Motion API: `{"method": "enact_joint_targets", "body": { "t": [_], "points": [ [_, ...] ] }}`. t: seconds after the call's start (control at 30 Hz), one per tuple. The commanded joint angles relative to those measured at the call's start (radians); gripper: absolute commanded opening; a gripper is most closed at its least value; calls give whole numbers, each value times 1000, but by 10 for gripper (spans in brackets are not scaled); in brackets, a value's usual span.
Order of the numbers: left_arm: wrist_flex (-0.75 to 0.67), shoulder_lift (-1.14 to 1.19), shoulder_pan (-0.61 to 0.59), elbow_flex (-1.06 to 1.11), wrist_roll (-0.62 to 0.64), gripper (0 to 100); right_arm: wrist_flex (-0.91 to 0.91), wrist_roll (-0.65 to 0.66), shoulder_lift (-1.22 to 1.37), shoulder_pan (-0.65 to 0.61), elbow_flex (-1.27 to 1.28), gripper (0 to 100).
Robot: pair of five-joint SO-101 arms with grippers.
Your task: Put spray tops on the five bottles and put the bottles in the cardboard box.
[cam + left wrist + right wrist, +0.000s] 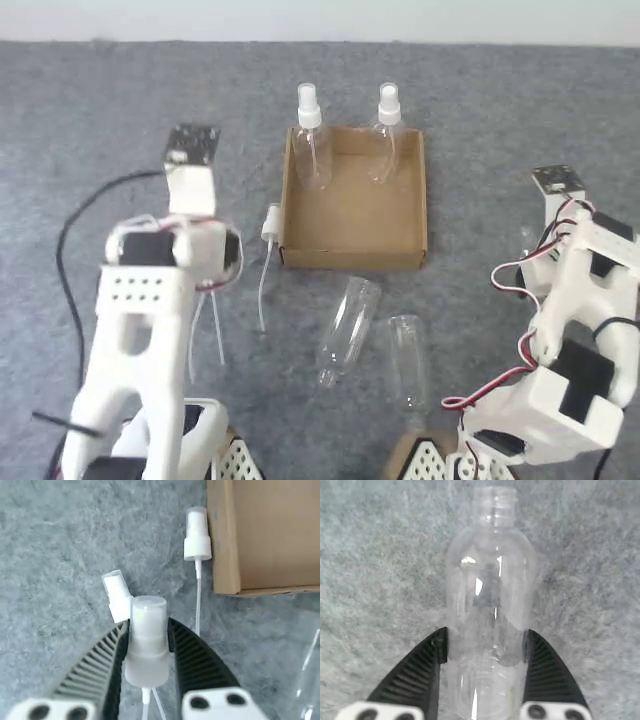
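Nearest, the left gripper (147,625) is seen clamped on a white spray top (146,647), pinched by its collar with the nozzle end pointed away from the wrist. Just beyond it a second spray top (116,597) is tilted on the grey mat (60,540); whether the two touch cannot be told. The right gripper (486,635) is partly open around the body of a clear bottle (490,590), whose threaded neck is uncovered. Between the arms, two topless bottles are laid on the mat short of the cardboard box (355,225): a slanted bottle (348,328) and a neighbouring bottle (407,362) just beside it. A third spray top (271,224) is found against the box wall on the left arm's side, its tube stretched toward the arms. Farthest off, a capped bottle (312,150) and another capped bottle (385,145) are set inside the box at its far wall.
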Motion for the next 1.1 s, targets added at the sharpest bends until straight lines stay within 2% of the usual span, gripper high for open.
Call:
{"method": "enact_joint_targets", "body": {
  "t": [0.0,0.13,0.23,0.43,0.6,0.83,1.07],
  "points": [
    [-127,-84,0,127,-28,10,8,-31,-81,-8,-5,163],
    [-143,-91,-3,163,-31,10,47,-20,-119,-8,-15,296],
    [-147,-89,-3,165,-31,10,97,3,-122,-33,-97,332],
    [-147,-91,-3,165,-29,10,211,9,-8,-90,-342,303],
    [-147,-89,-3,165,-29,10,323,103,174,-101,-489,301],
    [-147,-86,-3,165,-28,11,268,112,292,-68,-512,292],
    [-161,-84,-3,166,-25,11,262,112,306,-62,-512,128]
  ]
}}
